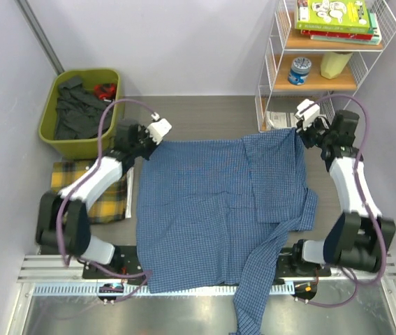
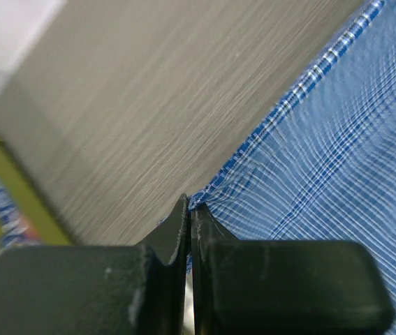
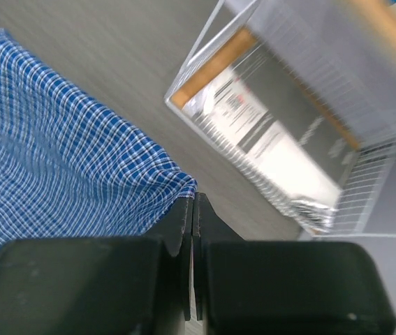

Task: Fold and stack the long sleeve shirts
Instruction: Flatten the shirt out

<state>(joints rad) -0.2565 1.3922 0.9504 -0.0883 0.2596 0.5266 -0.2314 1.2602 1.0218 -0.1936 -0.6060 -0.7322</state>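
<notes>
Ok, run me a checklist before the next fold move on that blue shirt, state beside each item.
1. Left tool shut on the blue shirt at its far left corner: ok.
2. Right tool shut on the far right corner: ok.
3. Far edge between the two tools roughly straight: ok.
4. Shirt body flat: not ok, cloth is folded over and rumpled on the right side.
5. Sleeve fully on the table: not ok, it hangs over the near edge.
6. Right tool clear of the wire shelf: cannot tell, they look close.
</notes>
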